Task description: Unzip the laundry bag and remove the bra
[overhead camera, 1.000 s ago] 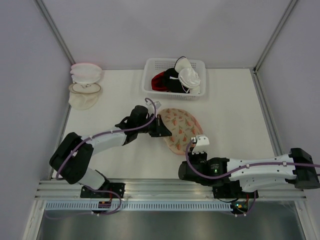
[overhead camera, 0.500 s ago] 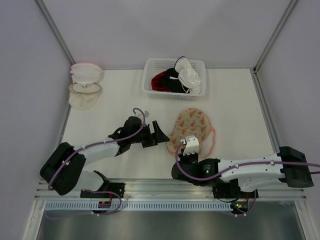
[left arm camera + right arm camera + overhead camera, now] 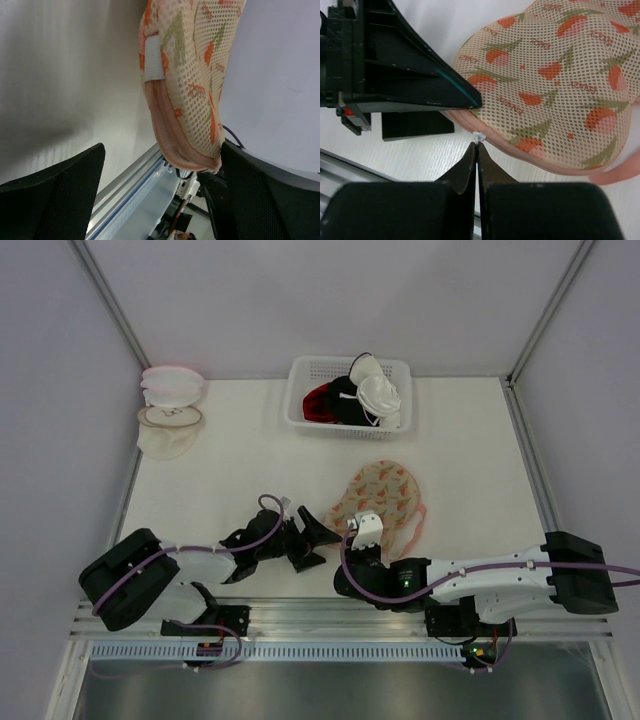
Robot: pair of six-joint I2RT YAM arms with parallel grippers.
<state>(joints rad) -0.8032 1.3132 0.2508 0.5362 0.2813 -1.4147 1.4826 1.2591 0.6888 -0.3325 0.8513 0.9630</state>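
Note:
The laundry bag (image 3: 385, 492) lies flat mid-table: beige mesh with an orange-and-green floral print and pink trim. It also fills the right wrist view (image 3: 555, 85) and hangs at the top of the left wrist view (image 3: 190, 75). My right gripper (image 3: 362, 530) is at the bag's near left edge, shut (image 3: 477, 146) on the small white zipper pull (image 3: 478, 135). My left gripper (image 3: 316, 539) stands open just left of the bag, and one fingertip (image 3: 470, 97) meets the trim. A pink strip (image 3: 425, 515) curls out at the bag's near right edge. A white bra is in the basket.
A white lattice basket (image 3: 297, 400) of garments stands at the back centre. Two pale domed pouches (image 3: 170, 385) (image 3: 168, 430) lie at the back left by the wall. The metal rail (image 3: 300, 618) runs along the near edge, just on the near side of both grippers.
The left gripper opened, let go of the bag and drew back toward the near edge. The right gripper, still shut, slid left along the bag's edge. The bag shifted slightly.

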